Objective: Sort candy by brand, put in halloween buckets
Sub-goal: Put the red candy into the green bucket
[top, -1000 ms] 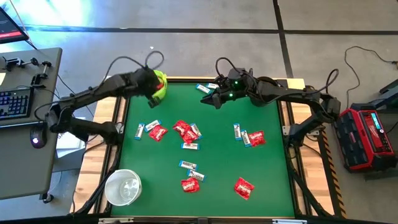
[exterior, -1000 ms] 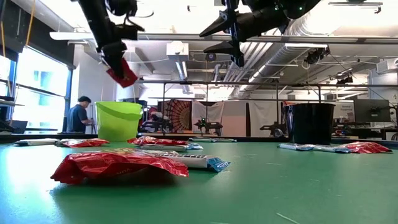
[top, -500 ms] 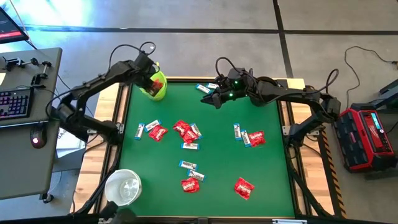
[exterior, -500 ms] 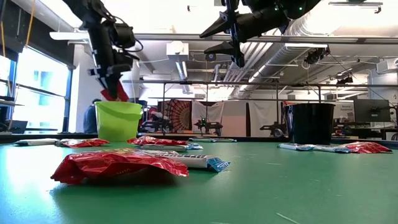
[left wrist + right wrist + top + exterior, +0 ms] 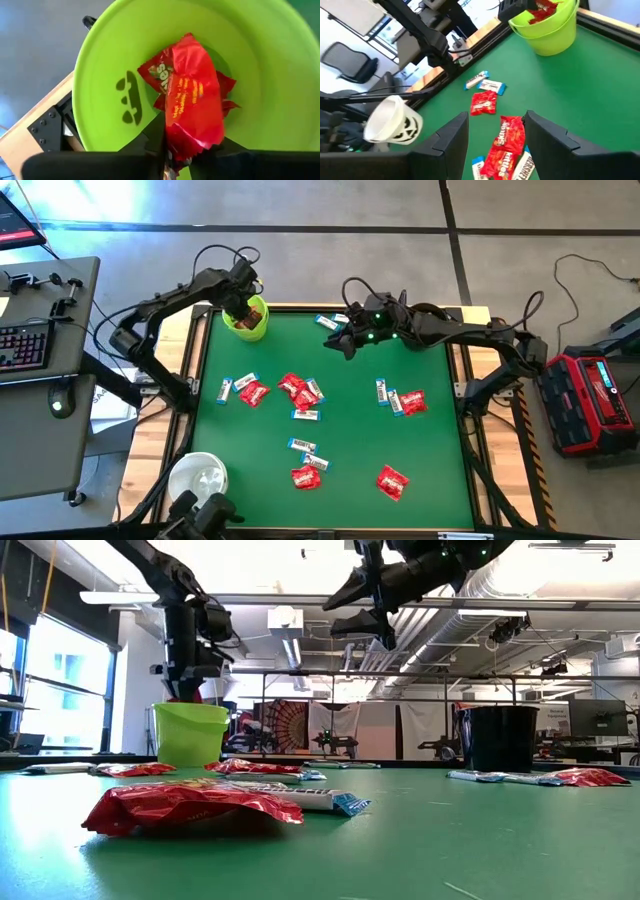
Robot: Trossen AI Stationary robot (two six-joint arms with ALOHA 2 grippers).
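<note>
My left gripper [image 5: 246, 307] points down into the mouth of the lime green bucket [image 5: 247, 325] at the table's far left corner, shut on a red packet [image 5: 192, 107]. More red shows under that packet in the bucket. My right gripper [image 5: 495, 145] hangs open and empty above the far middle of the table [image 5: 345, 345]. Red packets and white-and-blue bars lie loose on the green table, in a cluster [image 5: 300, 392] at the middle, another [image 5: 405, 402] to the right and some near the front [image 5: 306, 477]. My left gripper pinches the red packet's upper end [image 5: 182, 145] between its two fingers, coming from above and pointing down. The packet hangs below the fingers inside the green bucket's rim [image 5: 188, 700]. Whether its lower end rests on anything, I cannot tell.
The white bucket [image 5: 198, 480] stands at the near left corner. The black bucket [image 5: 498, 738] stands at the far right, under my right arm in the high view. A desk with a keyboard [image 5: 25, 345] is left of the table and a red box [image 5: 590, 400] is right of it.
My left gripper has swung toward the table's far edge and gone down, tipping more steeply, until it stands over the green bucket. The red packet, held high above the rim before, now hangs inside the bucket's mouth.
</note>
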